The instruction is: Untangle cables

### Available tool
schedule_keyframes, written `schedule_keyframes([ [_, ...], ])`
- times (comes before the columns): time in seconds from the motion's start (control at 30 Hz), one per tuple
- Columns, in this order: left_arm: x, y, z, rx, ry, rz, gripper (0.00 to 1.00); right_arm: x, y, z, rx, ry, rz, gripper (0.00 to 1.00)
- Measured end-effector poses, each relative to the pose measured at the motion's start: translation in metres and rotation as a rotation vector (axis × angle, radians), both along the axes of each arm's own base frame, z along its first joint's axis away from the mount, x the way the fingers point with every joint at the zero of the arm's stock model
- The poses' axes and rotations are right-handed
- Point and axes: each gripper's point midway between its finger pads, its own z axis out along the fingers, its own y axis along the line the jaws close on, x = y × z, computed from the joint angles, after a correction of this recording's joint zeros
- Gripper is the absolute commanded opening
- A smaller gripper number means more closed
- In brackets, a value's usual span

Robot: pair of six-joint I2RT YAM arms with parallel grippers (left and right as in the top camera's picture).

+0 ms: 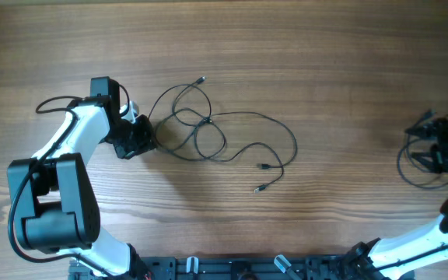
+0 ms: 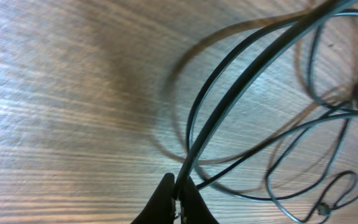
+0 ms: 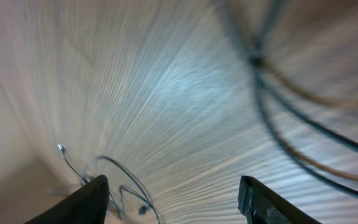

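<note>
Since the cables [image 1: 208, 134], looped at mid-frame, look light, limp and snag-prone, the left gripper [image 2: 179, 200], clamped on a strand at their left edge, should pull gently, while the right gripper [image 3: 176, 205], fingers apart, could take a plug end.

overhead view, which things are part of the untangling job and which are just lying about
Job: thin black looped cables, centre; second black cable bundle, right edge; left end effector pinching them.
Not job: wooden table; black rail at front edge.
</note>
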Motion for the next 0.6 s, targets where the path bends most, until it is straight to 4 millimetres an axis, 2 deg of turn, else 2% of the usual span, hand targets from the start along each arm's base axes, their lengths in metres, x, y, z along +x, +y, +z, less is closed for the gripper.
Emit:
schedule_keyframes([
  [0.1, 0.01, -0.006, 0.003, -0.04, -0.046, -0.003, 0.06, 0.011, 0.024, -0.002, -0.024, 0.011, 0.097, 0.69],
  [0.27, 0.02, -0.02, 0.011, -0.128, -0.096, -0.013, 0.06, 0.017, 0.049, -0.004, -0.114, 0.075, 0.202, 0.69],
  [0.47, 0.018, -0.039, 0.015, -0.167, -0.099, -0.056, 0.07, 0.023, 0.058, 0.006, -0.21, 0.077, 0.254, 0.69],
  [0.6, 0.018, -0.052, 0.016, -0.176, -0.111, -0.095, 0.08, 0.024, 0.058, 0.026, -0.264, 0.033, 0.25, 0.7],
])
